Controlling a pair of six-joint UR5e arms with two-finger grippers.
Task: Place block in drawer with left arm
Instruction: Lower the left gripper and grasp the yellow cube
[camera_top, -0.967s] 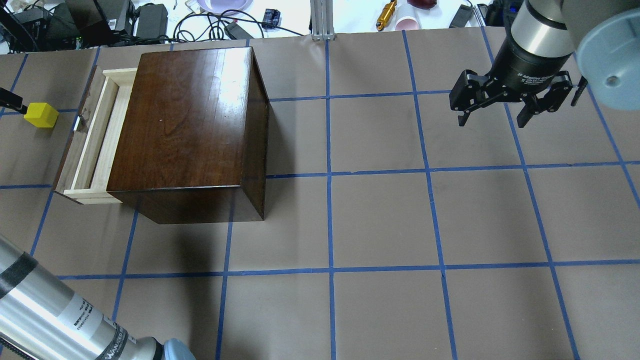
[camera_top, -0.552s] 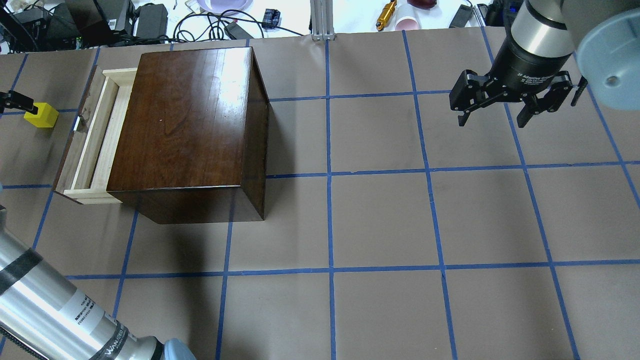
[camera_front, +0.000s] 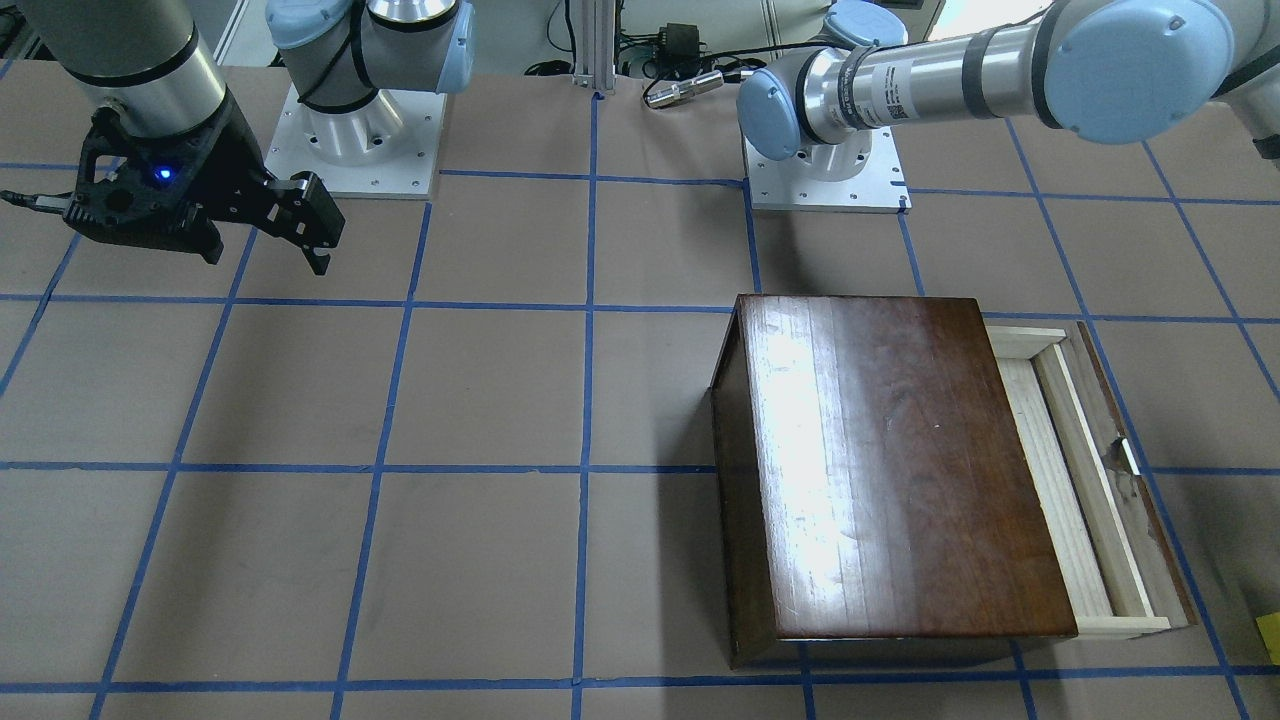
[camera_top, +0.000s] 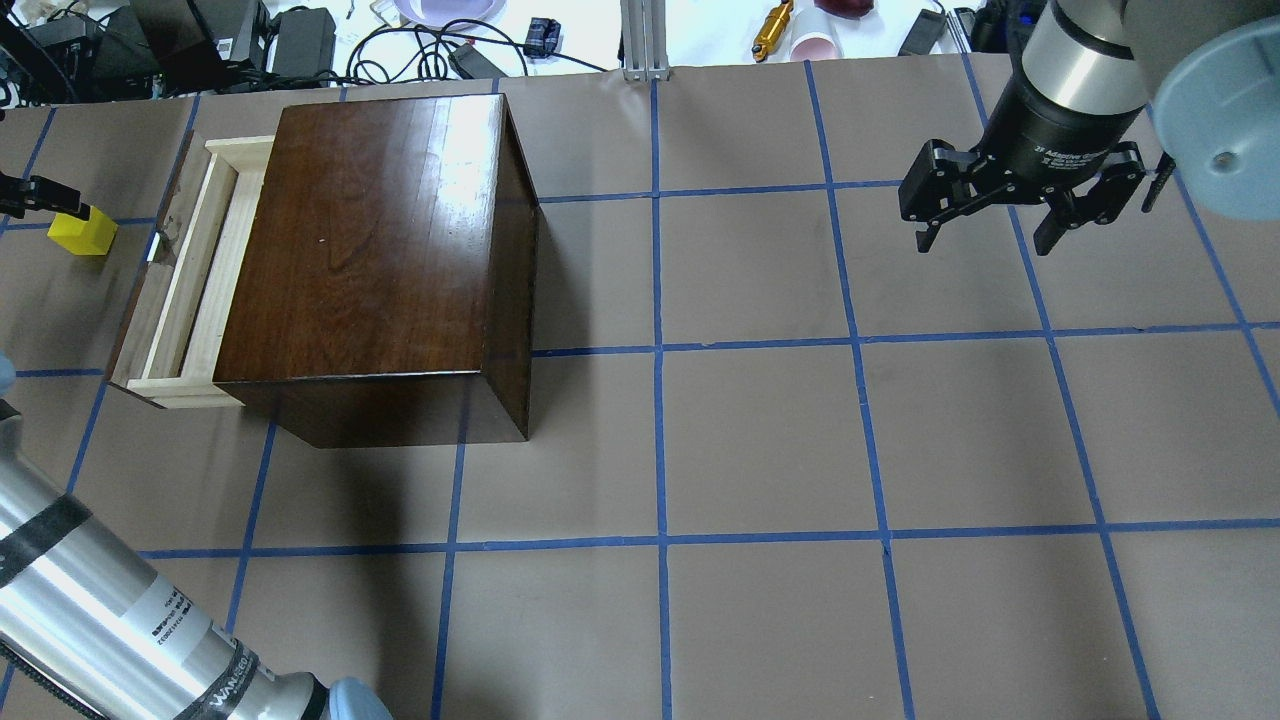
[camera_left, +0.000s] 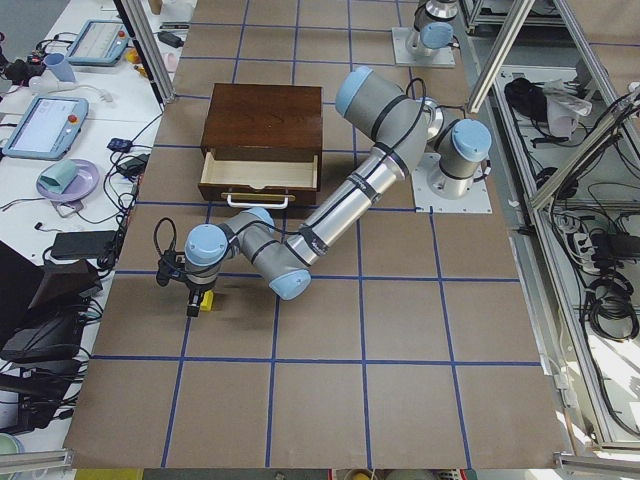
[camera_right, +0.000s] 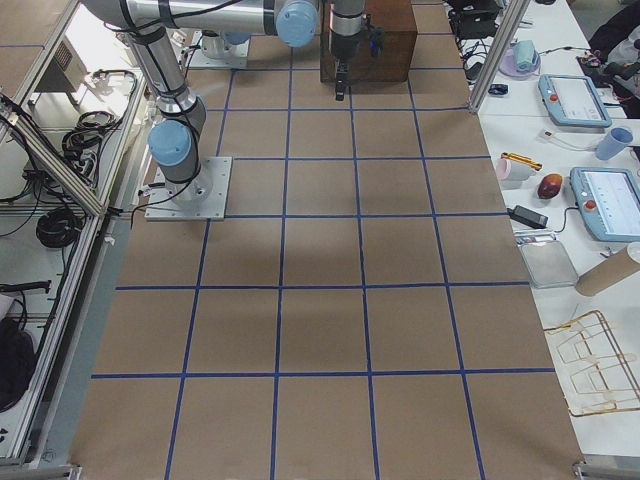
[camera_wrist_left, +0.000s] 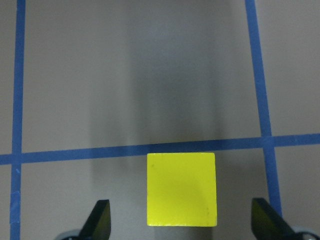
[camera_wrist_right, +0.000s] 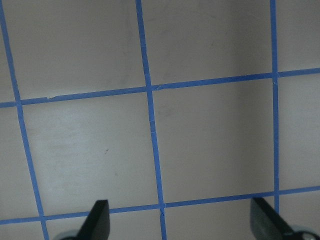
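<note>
Brown paper table (camera_top: 760, 440) with blue tape grid, cluttered bench behind it. I saw the small bright yellow cube block (camera_wrist_left: 181, 189) sitting flat on the paper, one edge against a tape line, near the drawer front but apart from it. The left gripper (camera_wrist_left: 181, 222) was spread wide, one black fingertip (camera_wrist_left: 100, 220) on each side of the block with clear gaps, not touching it. The shallow pale raw-wood drawer (camera_top: 190, 280) with its dark front panel stood pulled partway out of the glossy dark-brown wooden box (camera_top: 370, 240), facing the block. The right gripper (camera_top: 985, 240) was spread too, holding nothing, hanging over bare paper well apart from the box
</note>
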